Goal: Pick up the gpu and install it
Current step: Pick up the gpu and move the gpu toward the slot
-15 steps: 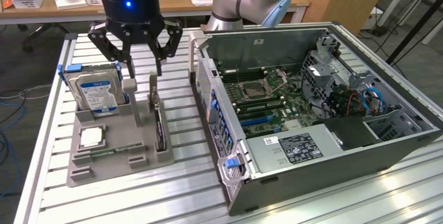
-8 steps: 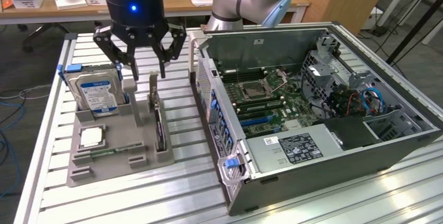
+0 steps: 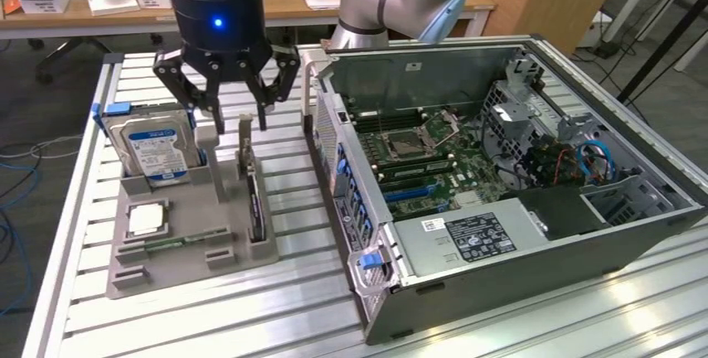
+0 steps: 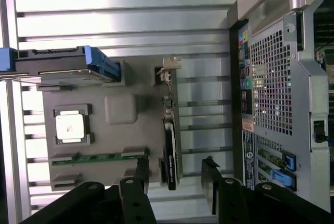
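A slatted aluminium tabletop (image 3: 221,325) carried a flat grey plastic parts fixture (image 3: 177,273). A silver hard drive with a blue-and-white label (image 3: 155,149) stood upright in a slot at one end of the fixture. A square silver processor chip (image 3: 145,220) lay in a recess, with a slim green memory stick (image 3: 181,243) just beside it. At the exterior view's right, an open dark grey computer case (image 3: 531,283) lay on its side, exposing a green motherboard (image 3: 426,163) and a silver power supply (image 3: 470,238).

One grey tray (image 3: 166,275) is holding one hard drive (image 3: 158,149), one gpu (image 3: 255,200), one processor chip (image 3: 145,220) and one memory stick (image 3: 182,242); one open computer case (image 3: 498,292) is standing alongside.
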{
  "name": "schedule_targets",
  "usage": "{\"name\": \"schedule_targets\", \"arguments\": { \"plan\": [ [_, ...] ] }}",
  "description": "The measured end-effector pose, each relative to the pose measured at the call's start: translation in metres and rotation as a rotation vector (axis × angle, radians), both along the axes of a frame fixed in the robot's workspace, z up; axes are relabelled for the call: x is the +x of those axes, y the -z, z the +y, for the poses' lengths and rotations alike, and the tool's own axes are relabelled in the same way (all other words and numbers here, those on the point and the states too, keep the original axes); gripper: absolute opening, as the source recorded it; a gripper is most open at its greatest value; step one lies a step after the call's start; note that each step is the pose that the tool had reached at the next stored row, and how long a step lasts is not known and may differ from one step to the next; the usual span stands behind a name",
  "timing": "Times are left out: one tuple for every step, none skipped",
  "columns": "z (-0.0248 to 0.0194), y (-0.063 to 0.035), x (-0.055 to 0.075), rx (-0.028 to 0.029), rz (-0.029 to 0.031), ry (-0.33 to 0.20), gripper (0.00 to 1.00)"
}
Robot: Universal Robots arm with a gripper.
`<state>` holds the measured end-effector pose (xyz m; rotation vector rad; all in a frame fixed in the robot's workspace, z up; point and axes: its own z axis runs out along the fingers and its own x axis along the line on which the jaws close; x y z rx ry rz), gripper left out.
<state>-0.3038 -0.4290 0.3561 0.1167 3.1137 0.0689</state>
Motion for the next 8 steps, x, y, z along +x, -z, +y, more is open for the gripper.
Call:
{"name": "schedule_targets", "arguments": {
  "plan": [
    [-0.0001,0.0007,0.0001,0.0,0.0,0.0,0.53],
    [-0.0002,0.0015,0.0001,0.0,-0.0001,0.0,0.53],
    [-0.0003,0.0022,0.0002,0.0,0.0,0.0,0.53],
    [-0.0004,0.0027,0.0002,-0.0001,0.0,0.0,0.53],
    [-0.0004,0.0033,0.0002,0.0,0.0,0.0,0.53],
    [-0.0006,0.0039,0.0002,0.0,-0.0001,0.0,0.53],
    [-0.0007,0.0046,0.0003,0.0,0.0,0.0,0.53],
    [-0.0009,0.0052,0.0003,0.0,0.0,0.0,0.53]
  ]
}}
